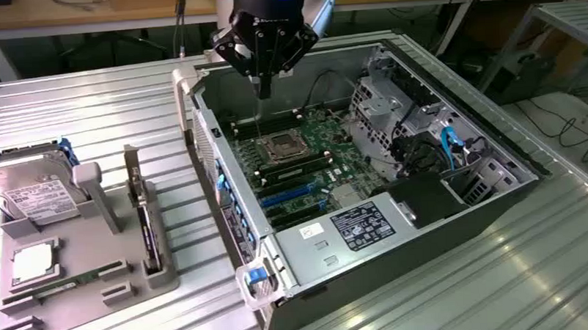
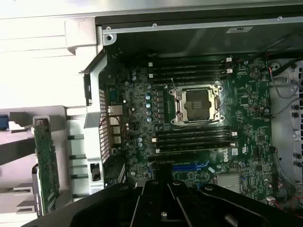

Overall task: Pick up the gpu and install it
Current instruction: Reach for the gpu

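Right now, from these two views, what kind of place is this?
Probably a robotics lab bench for computer assembly: an open computer case with bare motherboard lies on a ribbed metal table, beside a grey fixture holding a hard drive.

The exterior view looks down from high and at a slant onto the ribbed table (image 1: pixel 106 113). It takes in the whole open computer case (image 1: pixel 376 279) and, at the exterior view's left, the grey parts tray (image 1: pixel 93 289). The wrist view rides above the gripper (image 1: pixel 263 93) and faces straight down into the case, much nearer. Both views share the motherboard (image 1: pixel 304 154) (image 2: pixel 137 118), its CPU socket (image 1: pixel 279 146) (image 2: pixel 196 101), and what appears to be the gpu (image 1: pixel 142 214) (image 2: pixel 47 165), standing on edge in the tray.
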`<state>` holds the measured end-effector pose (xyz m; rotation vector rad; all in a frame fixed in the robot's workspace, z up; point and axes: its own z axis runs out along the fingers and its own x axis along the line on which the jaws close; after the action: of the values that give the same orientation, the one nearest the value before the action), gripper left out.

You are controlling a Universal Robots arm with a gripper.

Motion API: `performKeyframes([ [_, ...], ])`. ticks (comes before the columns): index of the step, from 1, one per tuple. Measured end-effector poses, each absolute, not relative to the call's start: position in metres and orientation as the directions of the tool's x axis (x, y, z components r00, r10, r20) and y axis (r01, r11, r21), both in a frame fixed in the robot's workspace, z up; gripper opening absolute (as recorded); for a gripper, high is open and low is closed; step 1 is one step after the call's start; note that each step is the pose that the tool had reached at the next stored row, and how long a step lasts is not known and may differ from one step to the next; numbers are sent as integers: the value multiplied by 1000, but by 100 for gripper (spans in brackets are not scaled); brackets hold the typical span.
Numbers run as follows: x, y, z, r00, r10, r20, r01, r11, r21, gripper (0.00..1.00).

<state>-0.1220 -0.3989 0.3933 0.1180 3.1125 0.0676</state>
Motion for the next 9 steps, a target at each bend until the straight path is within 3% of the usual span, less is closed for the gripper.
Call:
performKeyframes([
  [9,-127,-399,393,-997,76,-24,75,996,44,11],
])
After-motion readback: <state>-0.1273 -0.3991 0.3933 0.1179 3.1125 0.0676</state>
